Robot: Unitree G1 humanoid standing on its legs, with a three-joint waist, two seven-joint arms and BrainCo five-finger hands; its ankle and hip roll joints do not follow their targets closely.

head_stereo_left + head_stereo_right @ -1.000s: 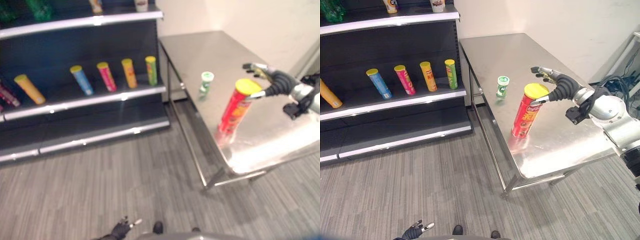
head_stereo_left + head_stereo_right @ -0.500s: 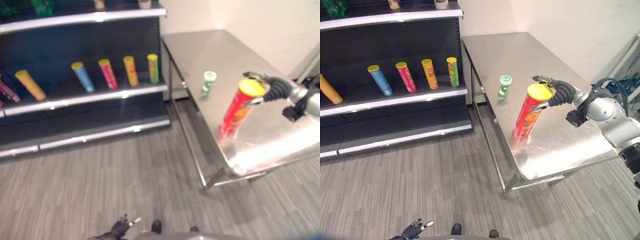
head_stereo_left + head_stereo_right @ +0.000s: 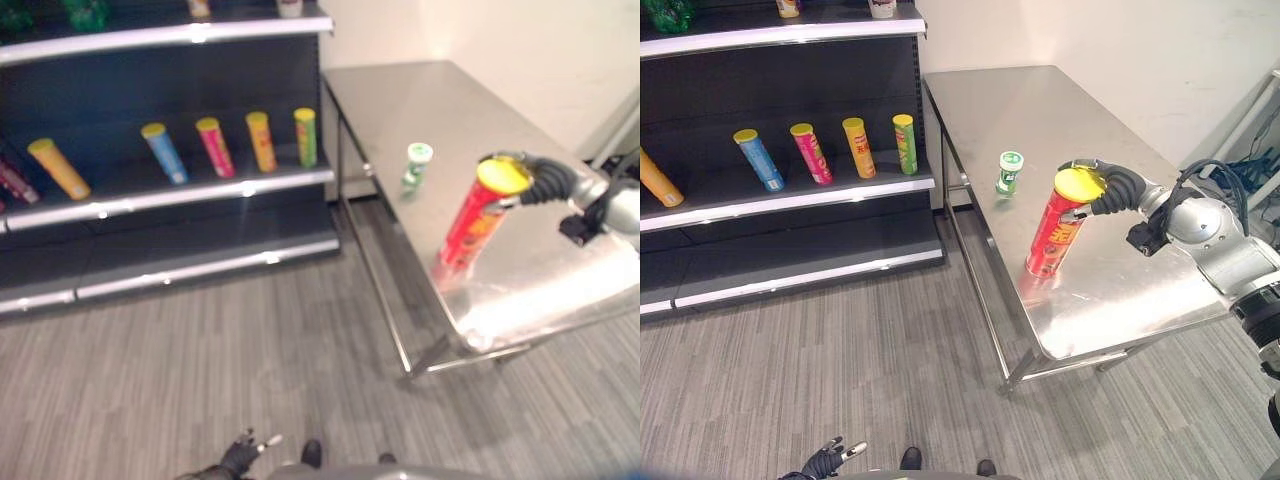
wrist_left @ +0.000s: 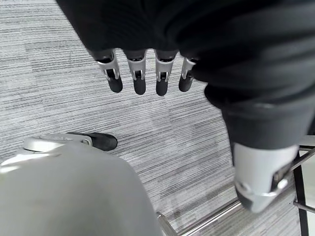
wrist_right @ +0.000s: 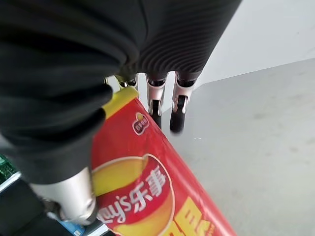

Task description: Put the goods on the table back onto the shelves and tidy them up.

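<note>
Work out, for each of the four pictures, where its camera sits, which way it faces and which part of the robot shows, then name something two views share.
Left eye view: on the head, looking down at shelves, table, red can; right hand at the can's top.
Right eye view: beside it, same scene; left hand hangs low.
Left wrist view: along the left hand, facing grey floor.
Right wrist view: along the right hand, its fingers round the can.
Shared: both eyes and the right wrist show the red can.

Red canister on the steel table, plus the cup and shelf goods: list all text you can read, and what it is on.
Red canister with yellow lid: white characters on a round logo, "Lay's 乐事".
Small green-and-white cup: print too small.
Coloured shelf canisters: too small.
</note>
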